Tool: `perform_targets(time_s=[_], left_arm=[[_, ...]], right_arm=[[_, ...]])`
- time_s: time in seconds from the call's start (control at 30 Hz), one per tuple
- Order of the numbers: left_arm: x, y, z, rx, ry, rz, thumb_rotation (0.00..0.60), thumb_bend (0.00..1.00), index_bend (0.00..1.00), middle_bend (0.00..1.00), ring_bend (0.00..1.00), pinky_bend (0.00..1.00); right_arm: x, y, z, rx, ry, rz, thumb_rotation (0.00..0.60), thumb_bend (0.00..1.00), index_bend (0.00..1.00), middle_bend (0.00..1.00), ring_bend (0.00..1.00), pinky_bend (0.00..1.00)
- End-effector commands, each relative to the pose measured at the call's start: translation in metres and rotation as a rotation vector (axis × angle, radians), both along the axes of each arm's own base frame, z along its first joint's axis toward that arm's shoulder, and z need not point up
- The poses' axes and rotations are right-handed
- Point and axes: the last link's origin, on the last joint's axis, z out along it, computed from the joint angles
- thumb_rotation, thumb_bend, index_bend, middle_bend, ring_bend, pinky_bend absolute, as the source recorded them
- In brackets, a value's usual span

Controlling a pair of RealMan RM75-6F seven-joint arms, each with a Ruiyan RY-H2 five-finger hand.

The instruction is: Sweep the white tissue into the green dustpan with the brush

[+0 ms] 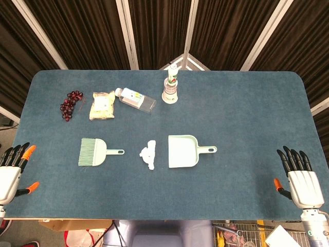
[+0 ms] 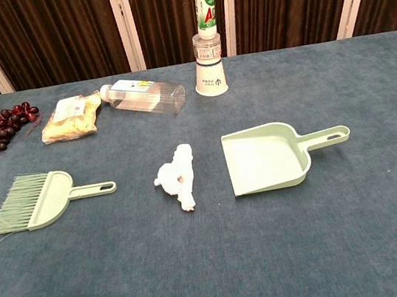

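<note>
Both hands, left hand [image 1: 11, 172] and right hand [image 1: 300, 177], rested empty with fingers apart at the tabletop [image 1: 247, 113] edges. Grapes [image 1: 70, 104], snack packet [image 1: 102, 105], clear bottle [image 1: 136, 99] and upright bottle [image 1: 171, 85] sat behind brush [image 1: 94, 152], tissue [image 1: 148, 154] and dustpan [image 1: 184, 151].

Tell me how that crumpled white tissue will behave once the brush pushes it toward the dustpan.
The crumpled white tissue looks light and soft, so it will probably slide easily over the blue felt-like tabletop. Being loosely wadded, it may deform or unroll rather than move as one piece. The green plastic dustpan opens toward it.

Smooth plastic dustpan [image 2: 263, 157], crumpled tissue [image 2: 176, 176]
</note>
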Motion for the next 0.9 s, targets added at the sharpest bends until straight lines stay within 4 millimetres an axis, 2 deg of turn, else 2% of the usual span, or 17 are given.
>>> perform_targets(time_s=[0.03, 0.8, 0.87, 0.9], left_arm=[[0.0, 0.0, 0.0, 0.001, -0.002, -0.001, 0.6, 0.0, 0.0, 0.0, 0.0, 0.0], [0.0, 0.0, 0.0, 0.012, -0.004, -0.01, 0.6, 0.0, 0.0, 0.0, 0.0, 0.0], [0.0, 0.0, 0.001, 0.014, -0.005, -0.01, 0.6, 0.0, 0.0, 0.0, 0.0, 0.0], [0.0, 0.0, 0.001, 0.016, -0.006, -0.009, 0.6, 0.0, 0.0, 0.0, 0.0, 0.0]], right_arm=[[-0.001, 0.001, 0.0, 0.0, 0.002, -0.002, 0.6, 0.38, 0.0, 0.0, 0.0, 0.05], [0.011, 0.0, -0.009, 0.026, 0.001, 0.026, 0.6, 0.38, 0.0, 0.0, 0.0, 0.05], [0.014, -0.002, -0.011, 0.027, -0.003, 0.032, 0.6, 0.38, 0.0, 0.04, 0.04, 0.1], [0.016, -0.004, -0.011, 0.025, -0.005, 0.039, 0.6, 0.38, 0.0, 0.12, 0.11, 0.17]])
